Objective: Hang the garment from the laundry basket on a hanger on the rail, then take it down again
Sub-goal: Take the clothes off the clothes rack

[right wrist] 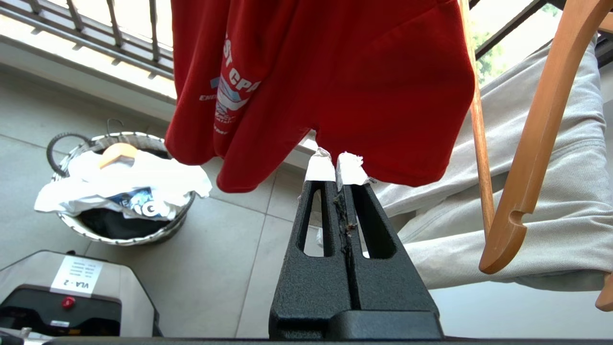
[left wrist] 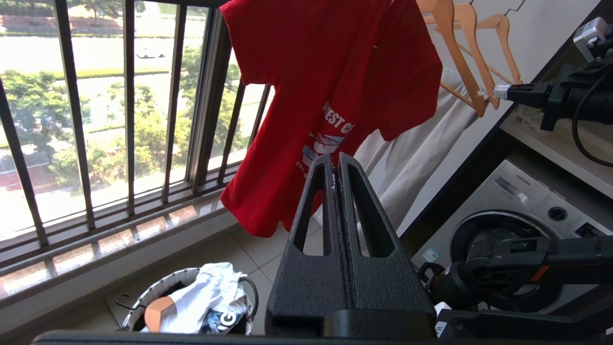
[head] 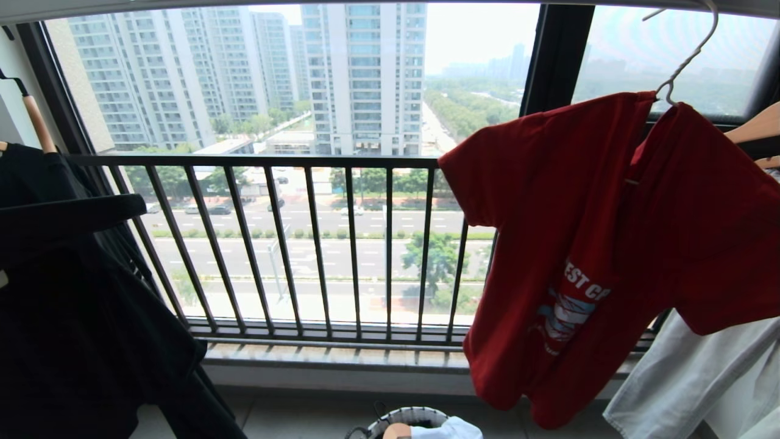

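So the red T-shirt point(head: 609, 244) hangs on the wire hanger point(head: 685, 58); both my hands, left hand point(left wrist: 335, 160) and right hand point(right wrist: 336, 160), are clenched empty, and taking it down remains.

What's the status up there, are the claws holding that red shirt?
Both grippers, left and right, shut and empty. Red shirt hangs on the white hanger. Nothing in the way.

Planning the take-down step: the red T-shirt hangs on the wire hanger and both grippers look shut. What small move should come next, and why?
Probably open the right gripper and raise it toward the white wire hanger. The red T-shirt hangs from it at the rail, and both the right and the left gripper are shut and empty.
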### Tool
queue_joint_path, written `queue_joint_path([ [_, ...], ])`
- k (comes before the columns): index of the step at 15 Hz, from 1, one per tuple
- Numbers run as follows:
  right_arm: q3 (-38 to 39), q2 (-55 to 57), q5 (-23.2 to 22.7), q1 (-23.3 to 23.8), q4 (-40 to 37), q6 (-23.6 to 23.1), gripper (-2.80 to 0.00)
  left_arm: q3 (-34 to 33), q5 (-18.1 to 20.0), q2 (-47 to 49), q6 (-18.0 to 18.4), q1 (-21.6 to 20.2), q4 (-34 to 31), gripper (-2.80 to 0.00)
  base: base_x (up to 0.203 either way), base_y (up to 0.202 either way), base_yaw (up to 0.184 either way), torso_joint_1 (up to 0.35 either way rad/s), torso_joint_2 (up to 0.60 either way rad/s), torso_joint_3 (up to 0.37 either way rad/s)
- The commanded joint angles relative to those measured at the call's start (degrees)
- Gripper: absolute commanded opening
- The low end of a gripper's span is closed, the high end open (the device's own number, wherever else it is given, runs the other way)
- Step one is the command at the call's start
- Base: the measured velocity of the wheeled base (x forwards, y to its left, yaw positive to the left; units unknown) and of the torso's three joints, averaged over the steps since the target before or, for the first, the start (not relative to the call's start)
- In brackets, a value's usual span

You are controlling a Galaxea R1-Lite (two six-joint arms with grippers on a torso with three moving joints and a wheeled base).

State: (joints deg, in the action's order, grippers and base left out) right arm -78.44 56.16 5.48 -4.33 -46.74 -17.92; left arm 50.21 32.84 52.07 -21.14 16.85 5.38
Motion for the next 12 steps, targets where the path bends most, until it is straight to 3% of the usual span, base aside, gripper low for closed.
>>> queue_joint_path([
  [1,2.11,-1.09,0.15,0.24,-0.11,0.34,-2.8,-0.47,0.12,-0.29,-0.21,0.64,0.23,-2.8,0.0,0.0,0.0,0.0,0.0,0.0],
  [8,3.39,2.09,0.32,2.45,2.0,0.51,-2.8,-0.03,0.03,-1.31,-0.13,0.64,0.69,-2.8,0.0,0.0,0.0,0.0,0.0,0.0],
  [12,8.61,2.25,0.23,8.38,3.36,0.24,-2.8,-0.03,0.06,-1.27,-0.13,0.64,0.69,-2.8,0.0,0.0,0.0,0.0,0.0,0.0],
])
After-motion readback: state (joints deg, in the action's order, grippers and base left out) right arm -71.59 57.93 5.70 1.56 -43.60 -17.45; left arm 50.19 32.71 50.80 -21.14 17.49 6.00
